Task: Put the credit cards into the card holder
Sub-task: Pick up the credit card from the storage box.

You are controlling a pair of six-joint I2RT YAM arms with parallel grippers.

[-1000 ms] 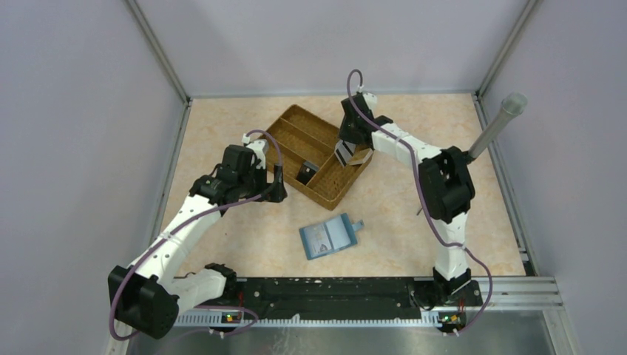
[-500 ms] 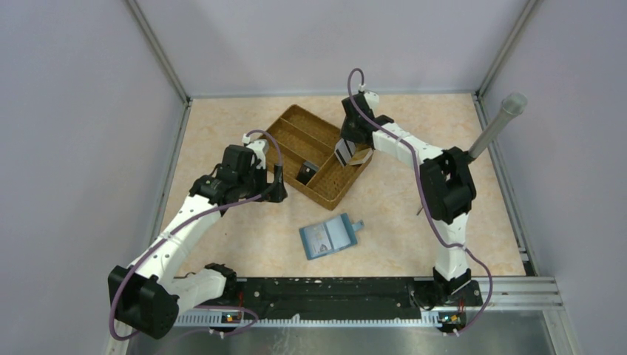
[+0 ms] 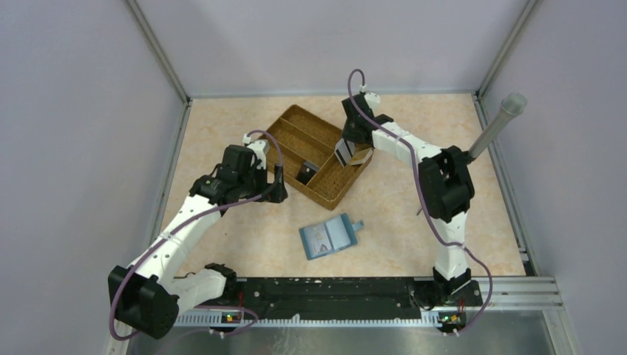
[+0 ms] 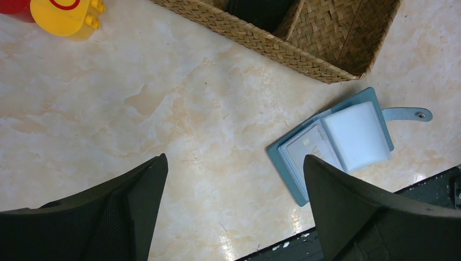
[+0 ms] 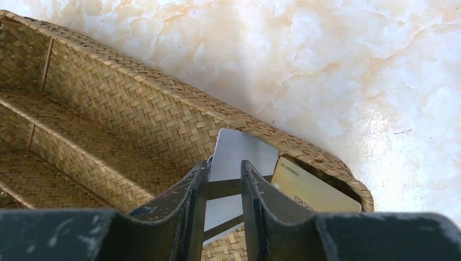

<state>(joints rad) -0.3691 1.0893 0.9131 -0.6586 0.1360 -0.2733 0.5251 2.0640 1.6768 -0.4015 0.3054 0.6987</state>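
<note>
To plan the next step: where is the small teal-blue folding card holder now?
Top view: the card holder lies open on the table, near the middle, just on the near side of the brown woven tray.

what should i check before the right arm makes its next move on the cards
1. Right tool lined up over the grey card in the woven tray: ok.
2. Grey card pinched: not ok; the jaws stand apart and the card shows face-on through the gap.
3. Tan card outside that gap: ok.
4. Card holder lying open, panels up: ok.
5. Free slot in it: cannot tell.
6. Left tool open and off the card holder: ok.
</note>
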